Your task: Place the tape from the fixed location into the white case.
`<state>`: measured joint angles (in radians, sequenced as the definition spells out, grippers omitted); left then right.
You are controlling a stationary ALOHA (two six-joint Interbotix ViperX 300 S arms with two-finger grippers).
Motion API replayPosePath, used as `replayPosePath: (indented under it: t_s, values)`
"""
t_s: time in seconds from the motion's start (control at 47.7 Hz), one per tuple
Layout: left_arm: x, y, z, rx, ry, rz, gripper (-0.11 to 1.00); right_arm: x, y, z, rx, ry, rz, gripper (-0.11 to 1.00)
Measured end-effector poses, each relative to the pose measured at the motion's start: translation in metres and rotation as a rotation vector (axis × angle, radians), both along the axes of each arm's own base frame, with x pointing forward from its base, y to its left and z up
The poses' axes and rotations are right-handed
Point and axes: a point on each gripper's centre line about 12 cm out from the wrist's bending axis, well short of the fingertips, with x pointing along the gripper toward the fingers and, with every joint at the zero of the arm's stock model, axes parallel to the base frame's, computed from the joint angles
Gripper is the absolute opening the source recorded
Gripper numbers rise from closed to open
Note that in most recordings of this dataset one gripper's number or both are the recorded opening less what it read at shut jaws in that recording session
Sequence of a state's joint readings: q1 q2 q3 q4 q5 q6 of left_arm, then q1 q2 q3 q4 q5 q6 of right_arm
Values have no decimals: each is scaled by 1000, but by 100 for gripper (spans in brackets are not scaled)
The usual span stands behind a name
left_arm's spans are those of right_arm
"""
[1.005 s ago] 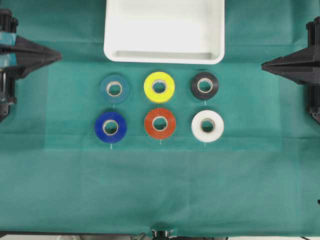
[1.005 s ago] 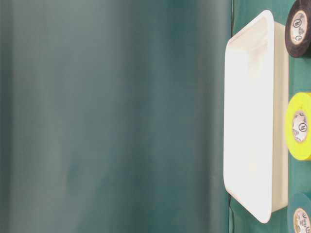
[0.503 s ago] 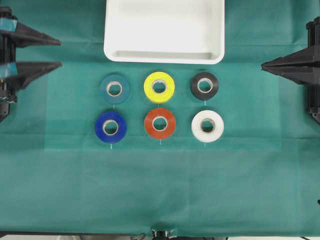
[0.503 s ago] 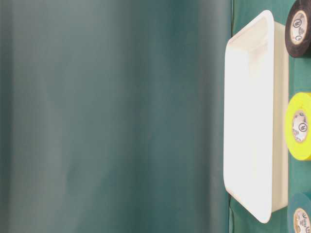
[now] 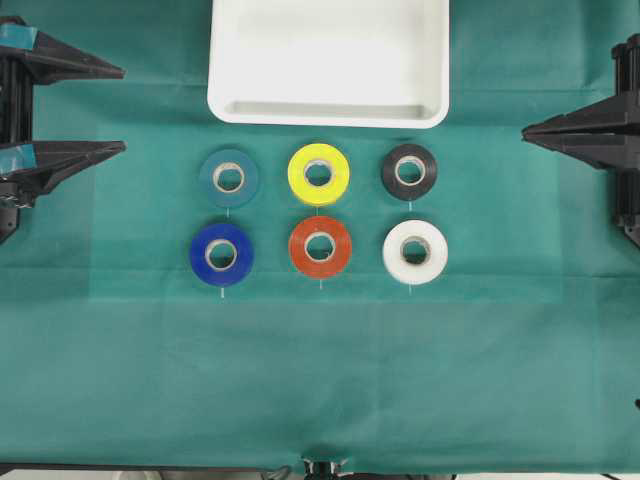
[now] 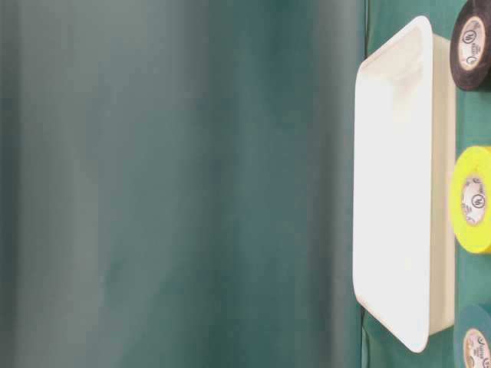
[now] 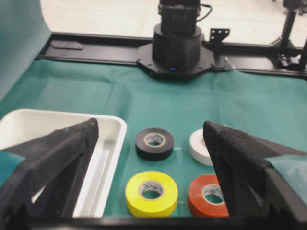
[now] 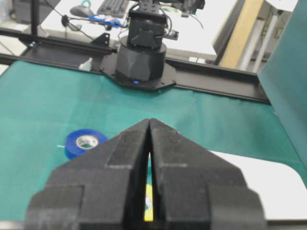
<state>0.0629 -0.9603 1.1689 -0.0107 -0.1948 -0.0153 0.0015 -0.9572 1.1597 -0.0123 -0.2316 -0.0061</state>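
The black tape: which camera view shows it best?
The overhead view: the black tape lies whole and unblocked, at the right end of the row beside the case. The left wrist view also shows it whole, between the fingers. The table-level view cuts it off. The right wrist view misses it.

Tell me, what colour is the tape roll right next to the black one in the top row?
Yellow, beside the tape. The overhead view shows it best.

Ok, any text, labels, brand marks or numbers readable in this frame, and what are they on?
Nothing reads cleanly.
Black tape: round printed mark on the core label, too blurred to read.
Yellow tape: the same kind of core mark, too blurred to read.
Teal tape: core label cut off at the edge, unreadable.
White case: no marking visible.
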Motion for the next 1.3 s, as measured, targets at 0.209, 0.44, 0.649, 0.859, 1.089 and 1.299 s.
replayPosePath:
  t_s: [0.209,0.44,0.649,0.859,1.089,1.299]
  values:
    - [0,2,0,2,0,12,100,0,0,0,0,0,0,0]
    - [0,5,-1,0,14,26,100,0,0,1,0,-2,0,0]
    - [-1,8,-3,-1,26,40,100,0,0,1,0,8,0,0]
    - [1,8,0,1,23,41,100,1,0,2,0,11,0,0]
    - [20,10,3,0,34,40,100,1,0,2,-3,11,0,0]
    - [65,15,5,4,53,42,100,1,0,2,-3,12,0,0]
